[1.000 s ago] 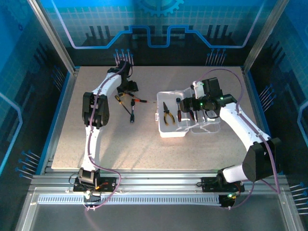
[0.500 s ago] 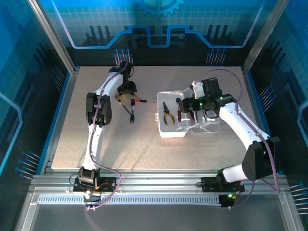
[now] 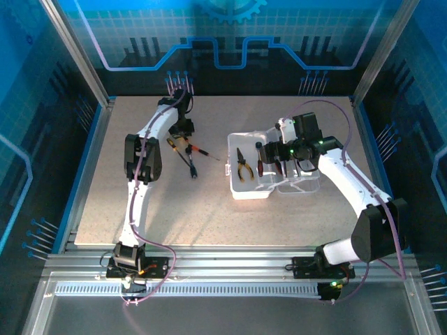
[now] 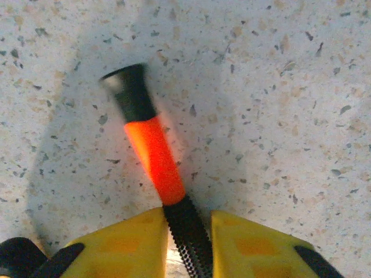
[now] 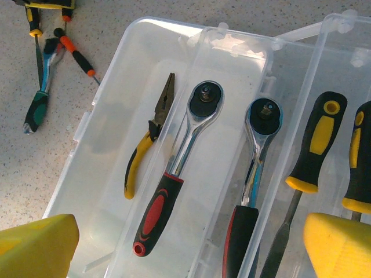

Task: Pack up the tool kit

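While left claw point(image 4: 188, 234) pinches orange screwdriver point(image 4: 153, 159) (knurled neck), right claw point(image 5: 188, 243) gapes above clear case point(image 5: 110, 116).

Left jaws clamped, right jaws wide

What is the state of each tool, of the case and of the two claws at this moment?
case, open.
pliers, lying inside the case.
red-handled ratchet, lying inside the case.
orange screwdriver, gripped at its black knurled part.
green-handled ratchet, lying loose on the table.
left claw, shut on the orange screwdriver.
right claw, open, above the case.
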